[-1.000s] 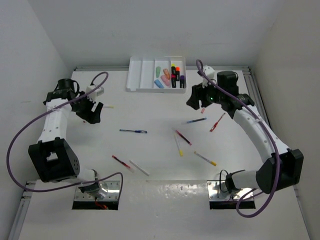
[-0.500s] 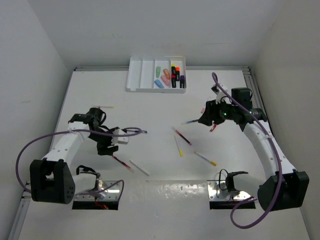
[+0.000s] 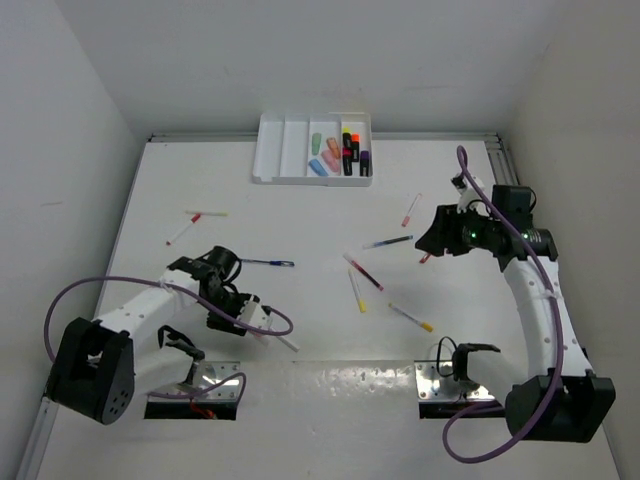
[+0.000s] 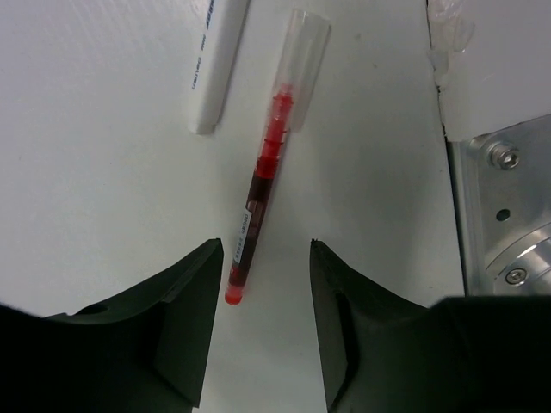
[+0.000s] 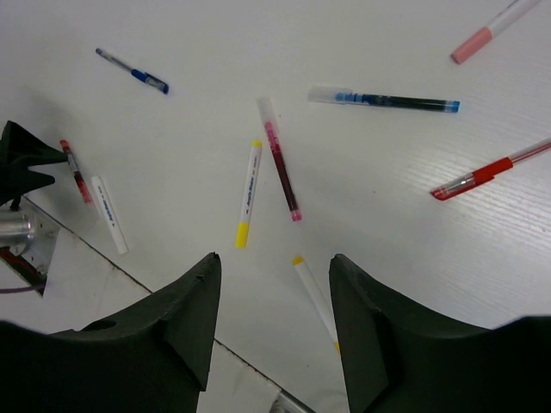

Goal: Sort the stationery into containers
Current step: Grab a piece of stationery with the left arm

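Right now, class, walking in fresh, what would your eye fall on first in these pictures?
First, the pens scattered at all angles across the middle of the white table. Next, the left gripper low near the front edge, jaws open either side of a red pen's end. Then the white tray at the far edge, coloured highlighters bunched in its right-hand compartments.

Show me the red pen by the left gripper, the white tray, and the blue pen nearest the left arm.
red pen (image 4: pixel 261 176), left wrist view, mid-barrel.
white tray (image 3: pixel 272 148), top view, bare leftmost compartment.
blue pen (image 3: pixel 268 262), top view, mid-barrel.
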`<state>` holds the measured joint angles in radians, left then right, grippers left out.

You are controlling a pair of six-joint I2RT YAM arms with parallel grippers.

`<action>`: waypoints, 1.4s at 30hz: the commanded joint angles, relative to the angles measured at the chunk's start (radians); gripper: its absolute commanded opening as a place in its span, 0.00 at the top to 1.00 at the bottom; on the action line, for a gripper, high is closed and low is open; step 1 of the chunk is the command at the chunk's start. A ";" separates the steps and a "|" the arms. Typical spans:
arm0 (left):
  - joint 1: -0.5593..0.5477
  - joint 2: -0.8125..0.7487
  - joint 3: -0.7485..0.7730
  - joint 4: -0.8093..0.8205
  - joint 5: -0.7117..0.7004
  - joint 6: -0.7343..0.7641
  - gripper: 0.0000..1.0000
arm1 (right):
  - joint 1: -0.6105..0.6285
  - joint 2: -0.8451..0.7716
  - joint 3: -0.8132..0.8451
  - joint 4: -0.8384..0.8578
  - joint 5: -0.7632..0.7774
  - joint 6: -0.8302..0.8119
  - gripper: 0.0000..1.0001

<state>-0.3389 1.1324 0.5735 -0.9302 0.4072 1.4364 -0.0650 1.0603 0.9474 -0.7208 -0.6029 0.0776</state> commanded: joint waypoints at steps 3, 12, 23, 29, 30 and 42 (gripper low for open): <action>-0.023 0.039 -0.024 0.073 -0.039 0.087 0.51 | -0.047 -0.075 -0.024 -0.019 -0.034 -0.012 0.47; -0.063 0.116 -0.044 0.128 -0.068 0.084 0.61 | -0.068 -0.080 -0.045 -0.011 -0.067 -0.022 0.47; -0.144 0.003 -0.008 0.105 0.004 -0.075 0.96 | -0.073 0.000 -0.140 0.161 -0.015 0.054 0.48; -0.175 -0.002 0.231 0.039 0.143 -0.213 1.00 | -0.075 0.067 -0.147 0.222 -0.011 0.090 0.48; -0.175 0.024 0.276 0.044 0.157 -0.249 1.00 | -0.075 0.073 -0.147 0.225 -0.011 0.093 0.48; 0.077 0.725 1.199 0.531 -0.034 -1.486 1.00 | -0.108 0.079 -0.177 0.254 -0.023 0.105 0.49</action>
<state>-0.3145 1.7344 1.6089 -0.5243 0.4568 0.3317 -0.1627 1.1488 0.7776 -0.5117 -0.6113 0.1730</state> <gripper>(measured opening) 0.122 0.513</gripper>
